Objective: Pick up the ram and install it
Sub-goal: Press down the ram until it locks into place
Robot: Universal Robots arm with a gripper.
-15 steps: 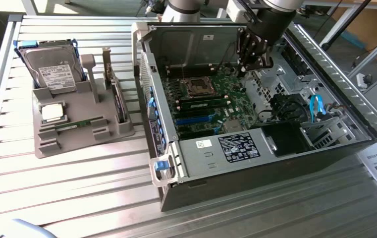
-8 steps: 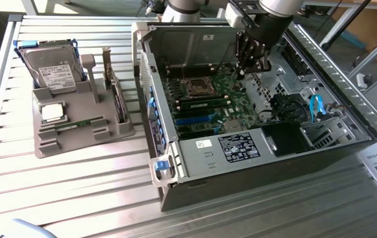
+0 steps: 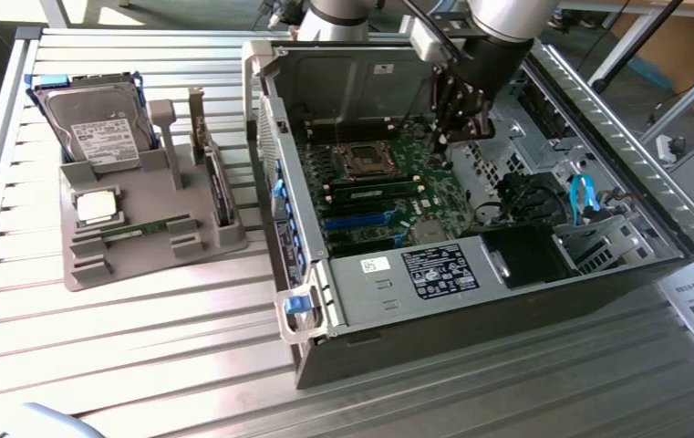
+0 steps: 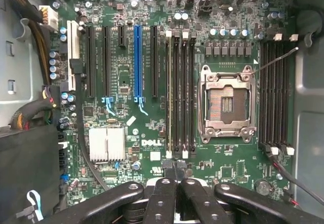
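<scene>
A ram, a thin green stick, lies flat in the front groove of the grey holder at the exterior view's left. My gripper hangs inside the open computer case, over the green motherboard and far from that stick. In the wrist view the gripper is shut, fingertips together with nothing between them. It sits just off one end of the black memory slots. One slot carries a pale strip along its length. I cannot tell whether that is a seated stick.
The holder also carries a silver hard drive and a square processor chip. The empty processor socket lies beside the slots. More slots, a heatsink and cable bundles crowd the board. A slatted metal table holds everything.
</scene>
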